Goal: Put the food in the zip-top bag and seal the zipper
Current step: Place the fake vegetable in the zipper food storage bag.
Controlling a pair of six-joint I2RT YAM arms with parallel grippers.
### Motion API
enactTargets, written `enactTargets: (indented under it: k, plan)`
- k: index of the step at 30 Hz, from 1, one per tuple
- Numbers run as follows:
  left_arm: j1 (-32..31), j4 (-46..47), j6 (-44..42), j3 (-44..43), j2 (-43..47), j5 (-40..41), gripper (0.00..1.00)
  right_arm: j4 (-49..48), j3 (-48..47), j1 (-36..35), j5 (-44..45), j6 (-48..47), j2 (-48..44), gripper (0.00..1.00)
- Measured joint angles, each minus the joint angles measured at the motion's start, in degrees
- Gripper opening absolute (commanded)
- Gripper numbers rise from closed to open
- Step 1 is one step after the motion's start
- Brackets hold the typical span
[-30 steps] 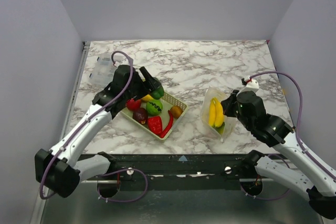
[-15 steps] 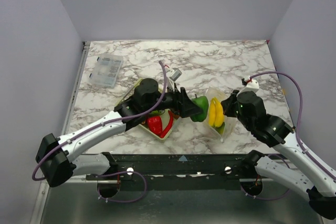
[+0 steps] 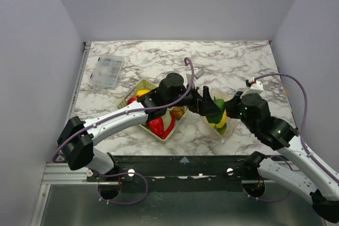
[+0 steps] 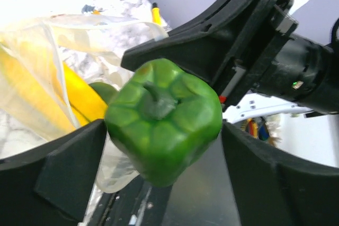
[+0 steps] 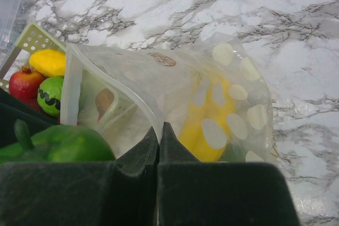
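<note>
My left gripper [image 3: 211, 107] is opening to let go of a green pepper [image 3: 216, 105] at the open mouth of the zip-top bag [image 3: 225, 129]. In the left wrist view the green pepper [image 4: 164, 117] sits between my fingers [image 4: 63, 175], with the bag [image 4: 37, 78] and yellow bananas [image 4: 79, 91] behind it. My right gripper [image 3: 233, 110] is shut on the bag's rim [image 5: 132, 96], holding the mouth open. The bananas [image 5: 212, 123] show through the bag [image 5: 233, 93]. The pepper [image 5: 63, 144] shows at lower left there. More food [image 3: 159, 124] lies in the basket [image 3: 130, 98].
A clear compartment box [image 3: 107, 71] lies at the back left. The pale yellow basket [image 5: 32, 38] holds a yellow fruit [image 5: 47, 62], a red fruit [image 5: 24, 84] and a green fruit [image 5: 53, 95]. The table's front edge runs just below the bag.
My left arm has swung right from the basket, carrying the green pepper to the bag's mouth. The right gripper has kept its hold on the bag.
</note>
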State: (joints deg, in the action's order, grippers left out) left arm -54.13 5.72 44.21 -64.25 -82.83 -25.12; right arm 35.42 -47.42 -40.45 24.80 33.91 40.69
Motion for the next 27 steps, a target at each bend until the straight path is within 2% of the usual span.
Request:
enactTargets:
  k: [12, 18, 23, 27]
  plan:
    - [0.00, -5.31, -2.36, -0.92, -0.13, 2.67, 0.98, -0.09, 0.15, 0.00, 0.02, -0.02, 0.00, 0.01]
    - [0.00, -8.26, -2.71, -0.28, 2.60, 5.18, 0.99, -0.20, 0.24, 0.00, 0.00, -0.07, 0.00, 0.01]
    - [0.00, -14.01, -5.20, 0.85, 8.68, 12.39, 0.99, -0.22, 0.35, 0.00, 0.00, -0.15, 0.00, 0.01]
    - [0.00, -18.23, -11.02, 2.23, 15.78, 23.71, 0.99, -0.26, 0.35, 0.00, -0.04, -0.42, 0.00, 0.01]
